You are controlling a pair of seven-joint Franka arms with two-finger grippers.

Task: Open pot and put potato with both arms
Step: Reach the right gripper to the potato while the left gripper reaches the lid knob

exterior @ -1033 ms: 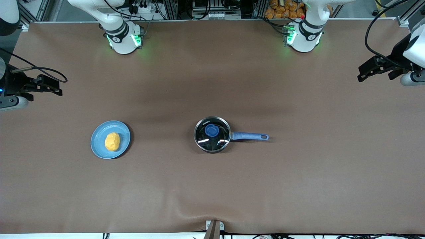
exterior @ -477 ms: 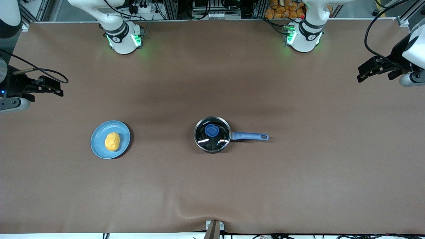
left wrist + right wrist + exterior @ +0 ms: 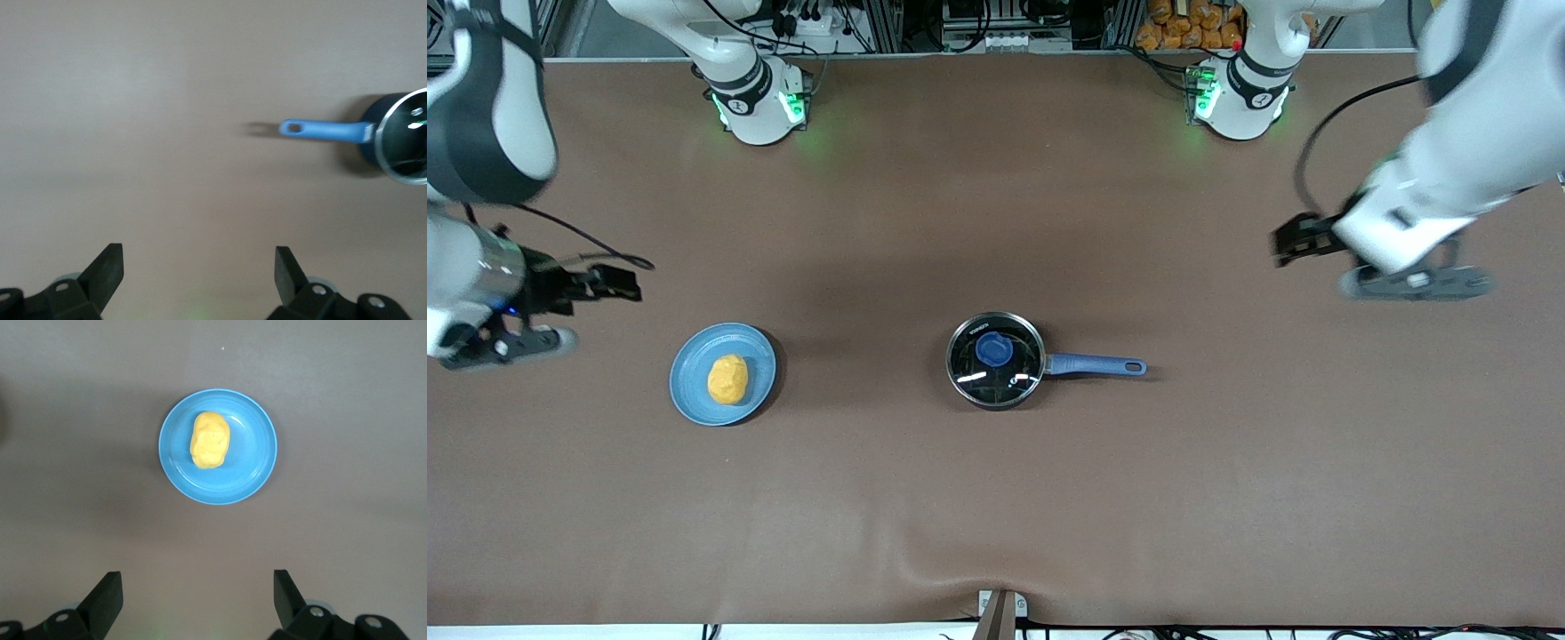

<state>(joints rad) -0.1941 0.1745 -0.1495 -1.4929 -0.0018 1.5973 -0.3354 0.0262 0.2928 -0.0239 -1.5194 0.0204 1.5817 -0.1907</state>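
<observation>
The black pot [image 3: 995,360] stands mid-table, its blue handle [image 3: 1096,365] pointing toward the left arm's end. A glass lid with a blue knob [image 3: 993,348] covers it. The yellow potato [image 3: 727,379] lies on a blue plate [image 3: 694,391] toward the right arm's end. My left gripper [image 3: 1285,244] is open and empty, in the air over bare table, off the handle's end; the left wrist view shows the pot [image 3: 403,137] and its handle [image 3: 323,129]. My right gripper [image 3: 618,283] is open and empty, up beside the plate; the right wrist view shows the potato [image 3: 210,440] on the plate [image 3: 253,460].
The brown table [image 3: 996,498] is bare round the pot and plate. The arm bases [image 3: 756,102] stand along its farthest edge. A small bracket [image 3: 1000,609] sits at the nearest edge.
Both arms have swung in from the table's ends toward the middle. The left gripper has come closer to the pot handle, the right gripper closer to the plate. Pot, lid and potato have not moved.
</observation>
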